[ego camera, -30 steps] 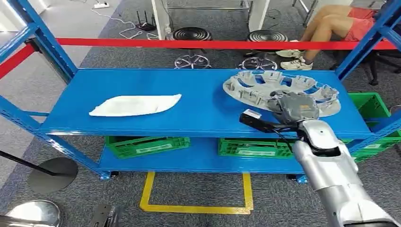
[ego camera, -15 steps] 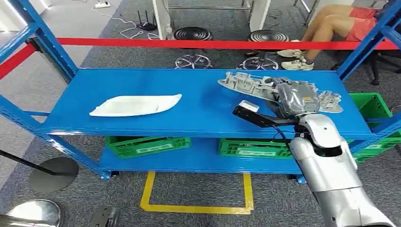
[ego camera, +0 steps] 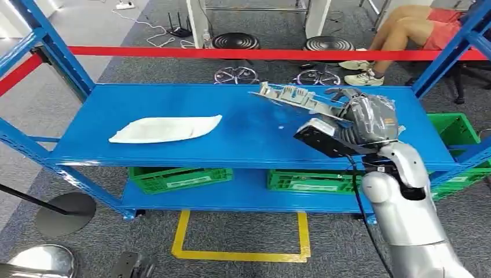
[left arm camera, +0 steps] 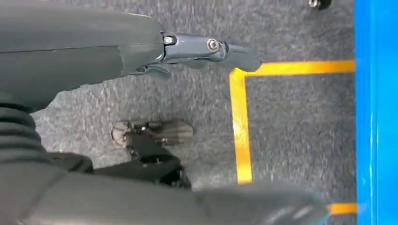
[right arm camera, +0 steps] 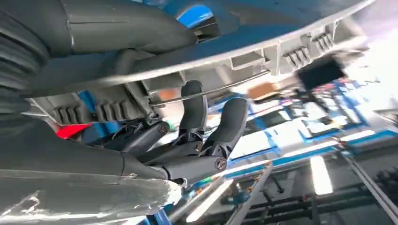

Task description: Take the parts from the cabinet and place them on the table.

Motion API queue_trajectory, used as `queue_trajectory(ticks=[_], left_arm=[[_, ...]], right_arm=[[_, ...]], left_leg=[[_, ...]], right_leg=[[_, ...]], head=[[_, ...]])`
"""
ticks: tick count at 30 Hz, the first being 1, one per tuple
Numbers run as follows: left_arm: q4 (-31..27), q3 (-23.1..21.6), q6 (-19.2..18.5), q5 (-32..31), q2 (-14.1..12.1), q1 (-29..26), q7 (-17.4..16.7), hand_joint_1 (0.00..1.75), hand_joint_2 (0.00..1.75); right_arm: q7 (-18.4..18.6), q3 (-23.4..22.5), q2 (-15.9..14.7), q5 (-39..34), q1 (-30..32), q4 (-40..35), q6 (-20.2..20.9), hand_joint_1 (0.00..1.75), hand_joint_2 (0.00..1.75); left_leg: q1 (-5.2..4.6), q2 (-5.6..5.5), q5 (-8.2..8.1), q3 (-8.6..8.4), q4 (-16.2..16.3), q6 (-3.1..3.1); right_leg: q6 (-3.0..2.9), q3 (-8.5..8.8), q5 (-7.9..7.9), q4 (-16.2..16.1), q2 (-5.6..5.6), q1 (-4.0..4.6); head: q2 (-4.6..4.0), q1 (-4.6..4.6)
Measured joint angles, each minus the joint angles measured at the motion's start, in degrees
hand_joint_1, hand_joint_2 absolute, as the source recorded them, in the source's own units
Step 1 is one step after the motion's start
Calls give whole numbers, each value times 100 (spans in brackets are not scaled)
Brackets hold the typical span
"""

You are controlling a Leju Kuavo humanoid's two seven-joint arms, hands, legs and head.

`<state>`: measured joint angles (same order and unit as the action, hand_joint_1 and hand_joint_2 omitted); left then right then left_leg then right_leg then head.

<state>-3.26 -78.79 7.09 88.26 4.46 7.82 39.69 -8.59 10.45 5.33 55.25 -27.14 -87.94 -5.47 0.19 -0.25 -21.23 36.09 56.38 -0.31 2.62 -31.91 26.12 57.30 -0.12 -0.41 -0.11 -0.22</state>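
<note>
two parts: one on the blue shelf point(ego camera: 243, 145), one held above it
grey ribbed part point(ego camera: 295, 97): tilted, raised off the shelf, gripped by the right hand point(ego camera: 370, 123)
white part point(ego camera: 165, 128): flat, shelf's left half
left hand point(left arm camera: 206, 47): over floor, fingers apart, holding nothing

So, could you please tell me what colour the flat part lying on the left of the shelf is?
White: the flat part shows best in the head view, on the blue shelf.
</note>
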Motion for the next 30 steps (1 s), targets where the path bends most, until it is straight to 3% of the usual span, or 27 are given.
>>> queue_trajectory(ticks=[6, 11, 12, 23, 28, 30], left_arm=[[24, -103, 356, 0, 24, 118, 33, 0, 175], [24, -107, 34, -2, 22, 145, 35, 0, 175], [24, -105, -37, -4, 20, 145, 35, 0, 0], [-42, 396, -381, -455, -52, 142, 35, 0, 0], [-227, 1008, 18, -1697, -111, 0, 35, 0, 0], [-227, 1232, 163, -1923, -103, -57, 35, 0, 0]], right_arm=[[-142, 31, 251, -831, 306, -911, 348, 175, 175], [-263, 103, 393, -1560, 341, -1342, 580, 175, 175], [-291, 133, 422, -1679, 340, -1407, 627, 175, 175], [-444, 490, 527, -2904, 333, -1886, 1008, 175, 175], [-444, 662, 527, -3110, 343, -2021, 1034, 175, 175], [-444, 743, 527, -3116, 345, -2034, 1025, 175, 175]], left_leg=[[3, -5, 0, 1, -5, 0], [4, -5, -1, 1, -5, -1], [4, -6, -1, 1, -5, -1], [8, -6, -1, 1, -6, -2], [9, -5, -6, 0, -6, -9], [10, -6, -6, 0, -6, -9]], right_leg=[[-7, 1, 5, 0, -8, 5], [-7, 1, 6, 0, -8, 6], [-7, 2, 6, 0, -9, 6], [-9, 1, 8, 0, -8, 9], [-14, 1, 11, 0, -5, 10], [-15, 0, 12, 0, -6, 10]], head=[[0, -2], [0, 0], [0, 0], [0, -2], [0, -2], [0, -2]])
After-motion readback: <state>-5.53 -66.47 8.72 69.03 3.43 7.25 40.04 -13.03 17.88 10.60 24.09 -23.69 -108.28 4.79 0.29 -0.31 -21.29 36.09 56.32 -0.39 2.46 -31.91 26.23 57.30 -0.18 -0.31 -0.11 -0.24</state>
